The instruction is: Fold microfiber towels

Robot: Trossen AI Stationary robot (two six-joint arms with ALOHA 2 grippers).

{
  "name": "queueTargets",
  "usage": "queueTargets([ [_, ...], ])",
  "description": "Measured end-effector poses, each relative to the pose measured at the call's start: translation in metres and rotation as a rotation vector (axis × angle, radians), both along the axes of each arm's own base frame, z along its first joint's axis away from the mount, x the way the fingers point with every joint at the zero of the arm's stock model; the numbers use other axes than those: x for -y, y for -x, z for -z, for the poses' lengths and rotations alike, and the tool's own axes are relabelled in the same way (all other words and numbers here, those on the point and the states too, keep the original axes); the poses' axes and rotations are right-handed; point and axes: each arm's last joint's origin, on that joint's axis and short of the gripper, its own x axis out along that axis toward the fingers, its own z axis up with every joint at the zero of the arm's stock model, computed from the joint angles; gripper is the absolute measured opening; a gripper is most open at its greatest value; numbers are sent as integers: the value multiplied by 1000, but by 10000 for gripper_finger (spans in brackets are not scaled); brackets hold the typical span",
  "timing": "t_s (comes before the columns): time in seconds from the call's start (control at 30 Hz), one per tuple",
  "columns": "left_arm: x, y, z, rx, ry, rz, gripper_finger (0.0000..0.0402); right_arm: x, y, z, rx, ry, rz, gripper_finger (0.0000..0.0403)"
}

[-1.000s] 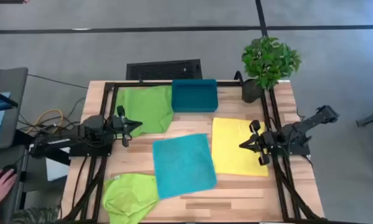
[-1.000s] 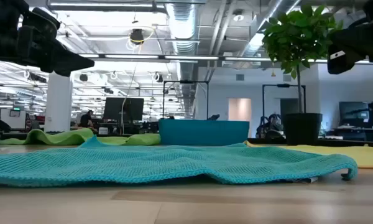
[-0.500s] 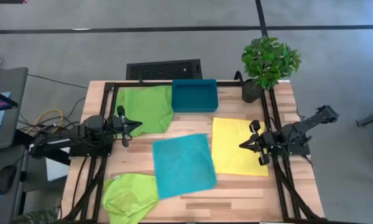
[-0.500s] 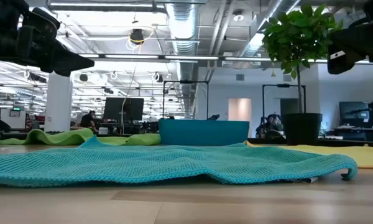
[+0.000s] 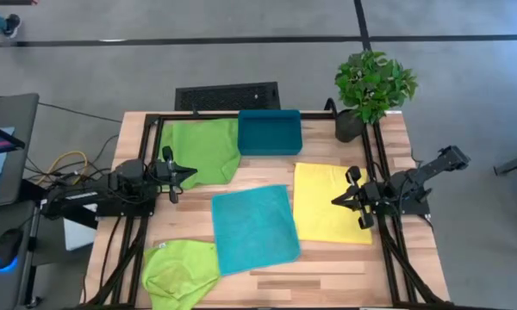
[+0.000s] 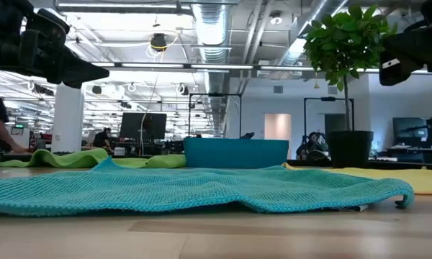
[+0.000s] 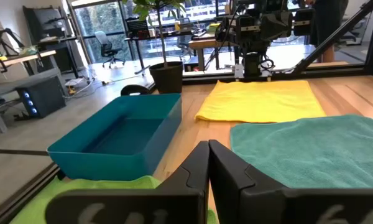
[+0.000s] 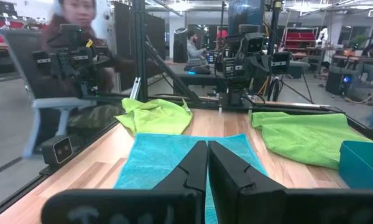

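High view — teal towel (image 5: 255, 227) flat, nubby weave, lime towel (image 5: 180, 270) rumpled, both arms' fingers (image 7: 208, 163) together — empty.

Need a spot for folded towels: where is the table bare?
Bare wood: the front right corner, below the yellow towel and right of the teal towel. Crowded: the back edge, with lime towel, bin and plant.

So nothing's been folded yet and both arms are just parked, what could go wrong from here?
Three risks, as a judgement:
1. The teal towel overlaps the front green towel and sits close to the yellow towel, so a grasp could drag two cloths.
2. The back green towel lies against the bin; a pull might shift the bin.
3. The front green towel is crumpled at the table's edge and could slide off.
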Motion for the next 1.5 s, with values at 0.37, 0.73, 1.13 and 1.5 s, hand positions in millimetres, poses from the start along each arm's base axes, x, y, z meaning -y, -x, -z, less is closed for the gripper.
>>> queueTargets([
  [0.37,0,0,0,0,0,0,0,0,0,0,0,0,0,37],
  [0.73,0,0,0,0,0,0,0,0,0,0,0,0,0,37],
  [1.13,0,0,-1,8,-23,1,0,1,0,-1,7,12,15,37],
  [1.5,9,-1,-17,192,22,321,0,3,8,-39,376,-55,9,37],
])
